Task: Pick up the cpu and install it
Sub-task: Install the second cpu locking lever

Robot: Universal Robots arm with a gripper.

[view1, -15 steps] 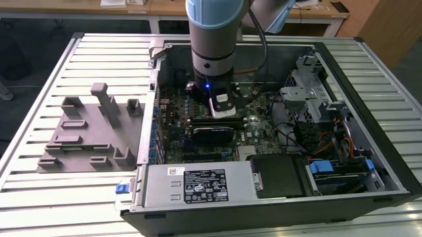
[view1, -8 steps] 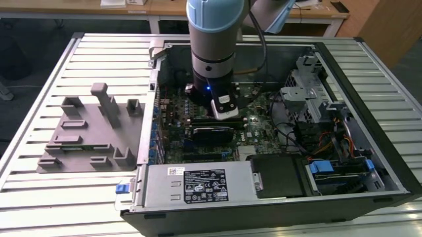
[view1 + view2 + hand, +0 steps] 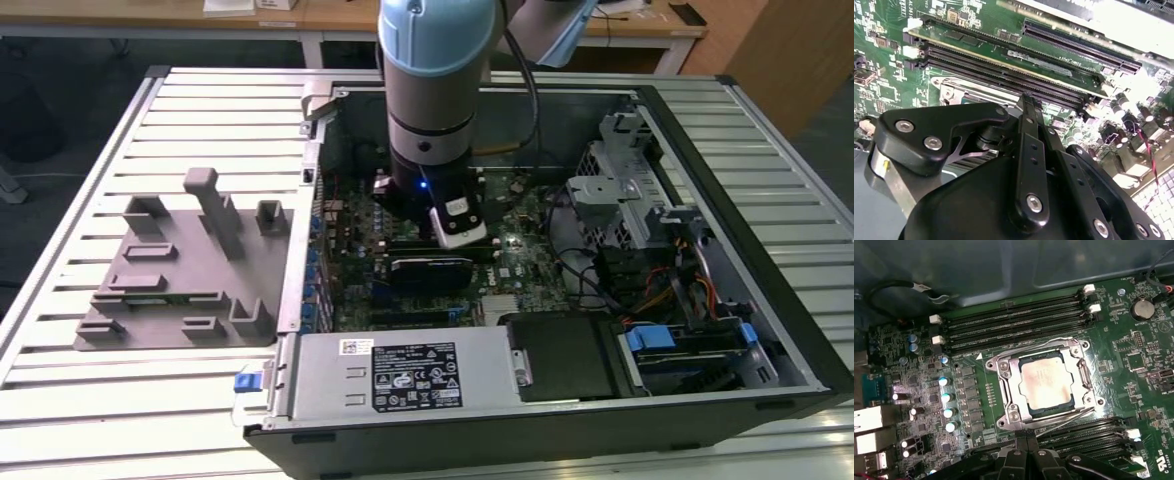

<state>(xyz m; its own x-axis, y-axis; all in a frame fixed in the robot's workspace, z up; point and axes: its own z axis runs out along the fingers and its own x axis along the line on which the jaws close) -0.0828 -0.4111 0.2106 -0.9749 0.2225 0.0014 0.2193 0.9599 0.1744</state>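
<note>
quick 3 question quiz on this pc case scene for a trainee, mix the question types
1. True or false: the cpu lies in the socket frame on the motherboard.
2. In the exterior view, the grey fixture block lies on which side of the computer case? A) the exterior view's left B) the exterior view's right
3. Fill in: in the first wrist view, long black ___ slots run on either side of the socket.

Key: 1 true; 2 A; 3 memory.
</note>
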